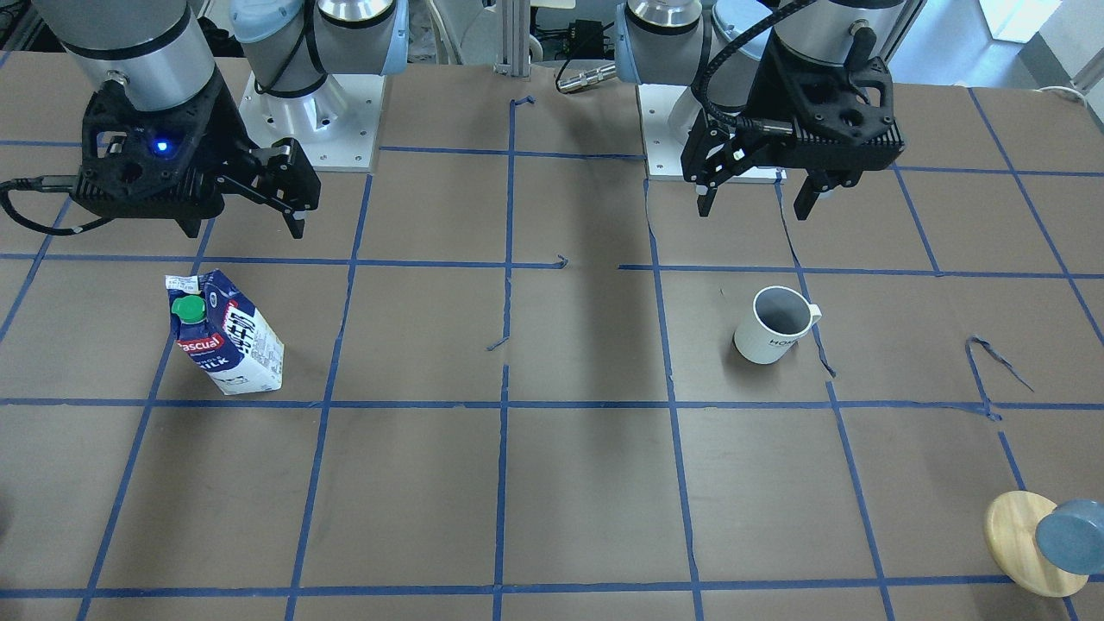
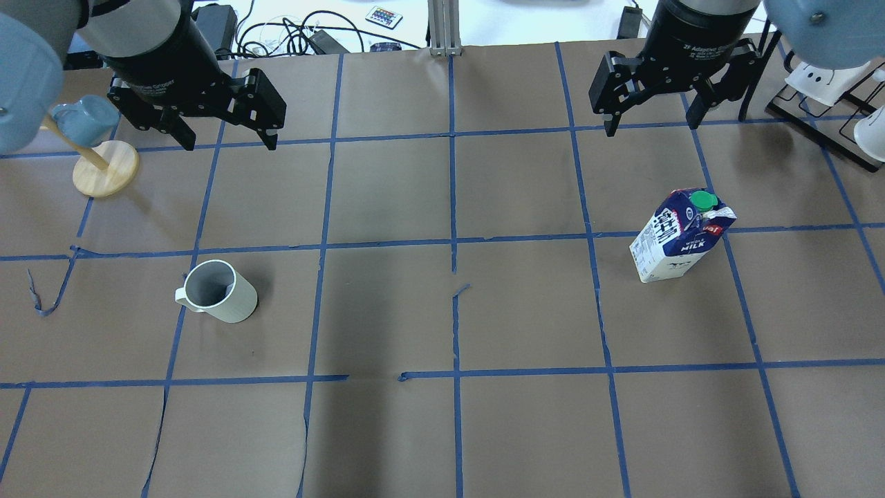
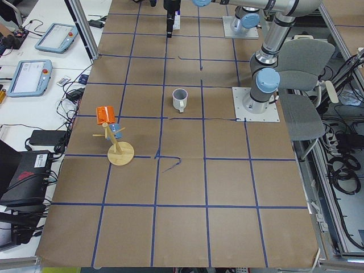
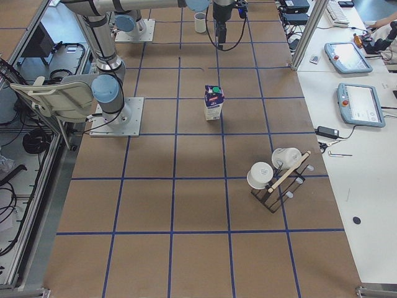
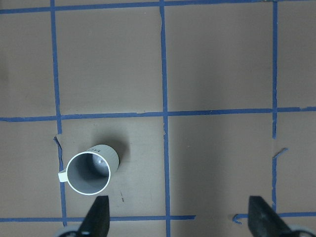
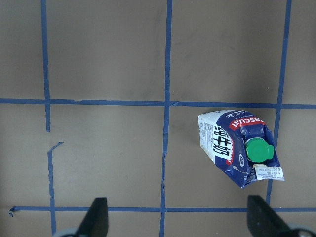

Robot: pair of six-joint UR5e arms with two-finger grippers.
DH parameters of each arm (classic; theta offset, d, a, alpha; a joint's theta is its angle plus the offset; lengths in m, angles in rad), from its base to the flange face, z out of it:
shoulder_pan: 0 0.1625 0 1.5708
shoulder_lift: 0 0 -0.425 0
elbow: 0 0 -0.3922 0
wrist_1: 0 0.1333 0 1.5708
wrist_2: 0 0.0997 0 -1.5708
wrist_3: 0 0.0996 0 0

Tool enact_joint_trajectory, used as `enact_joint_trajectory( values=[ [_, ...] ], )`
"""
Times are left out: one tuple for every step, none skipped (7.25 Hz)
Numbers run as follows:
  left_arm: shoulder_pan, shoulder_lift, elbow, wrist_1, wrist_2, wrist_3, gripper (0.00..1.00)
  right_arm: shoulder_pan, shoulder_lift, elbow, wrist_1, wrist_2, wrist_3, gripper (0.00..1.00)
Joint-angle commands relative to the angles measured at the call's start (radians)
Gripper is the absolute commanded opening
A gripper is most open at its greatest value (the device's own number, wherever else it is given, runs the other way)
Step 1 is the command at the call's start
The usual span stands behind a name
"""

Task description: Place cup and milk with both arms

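Observation:
The white cup [image 2: 218, 290] with a grey inside stands upright on the table's left half; it also shows in the front view [image 1: 772, 328] and the left wrist view [image 5: 89, 172]. My left gripper [image 2: 229, 142] hangs open and empty above the table, farther back than the cup. The blue and white milk [image 2: 681, 238] with a green cap stands upright on the right half, seen from above in the right wrist view [image 6: 237, 145]. My right gripper [image 2: 651, 124] hangs open and empty behind it. Both grippers are apart from their objects.
A wooden stand [image 2: 104, 169] with a blue-grey cup is at the far left. A black rack [image 2: 823, 104] with white cups stands at the far right. Blue tape lines divide the brown table [image 2: 449, 429] into squares.

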Motion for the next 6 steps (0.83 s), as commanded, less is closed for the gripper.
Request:
enact_joint_trajectory(
  values=[
    [-0.001,-0.001,-0.002,-0.001,0.002,0.0,1.0,-0.018,0.006,0.0,-0.006,-0.001,-0.036,1.0],
    [0.003,0.001,-0.003,-0.002,0.006,0.0,1.0,-0.049,0.029,0.023,-0.011,0.016,-0.042,1.0],
    [0.019,0.001,-0.015,-0.002,0.004,0.008,1.0,-0.081,0.032,0.084,-0.09,0.013,-0.086,1.0],
    [0.06,-0.002,-0.021,-0.008,0.001,0.061,1.0,-0.13,0.032,0.142,-0.167,0.016,-0.185,1.0],
    [0.135,-0.017,-0.034,-0.01,-0.001,0.157,1.0,-0.195,0.037,0.194,-0.206,0.021,-0.218,1.0],
    [0.198,-0.039,-0.087,0.001,-0.004,0.216,1.0,-0.222,0.058,0.243,-0.303,0.019,-0.269,1.0]
  ],
)
